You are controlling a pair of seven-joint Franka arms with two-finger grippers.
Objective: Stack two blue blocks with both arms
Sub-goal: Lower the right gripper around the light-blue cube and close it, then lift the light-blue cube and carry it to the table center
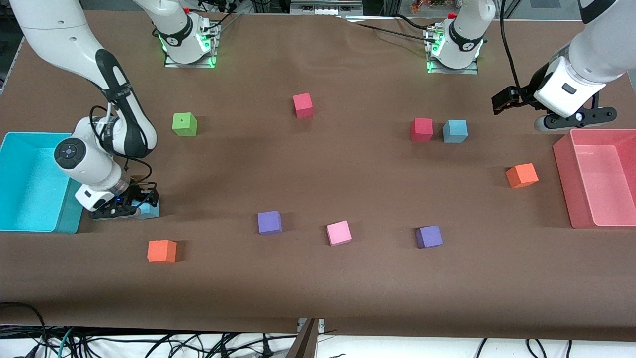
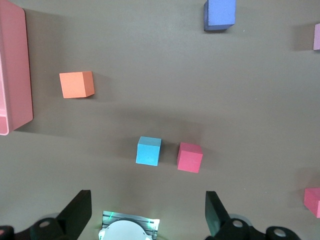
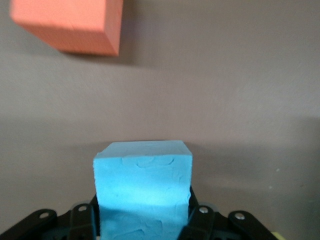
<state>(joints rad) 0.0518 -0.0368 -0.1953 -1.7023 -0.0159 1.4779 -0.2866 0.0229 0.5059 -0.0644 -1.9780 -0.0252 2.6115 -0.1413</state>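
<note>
Blue block sat between the right gripper's fingers, low at the table beside the cyan bin, the jaws closed against its sides. An orange cube lay near that block, nearer the front camera. The second blue block stood on the table toward the left arm's end, just beside a red cube and apart from it. Measured from the second blue block, another orange cube lay nearer the camera, toward the pink bin; a purple cube lay nearer the camera still. The left gripper hung with jaws wide over the table by the pink bin's farther corner, its arm waiting.
</note>
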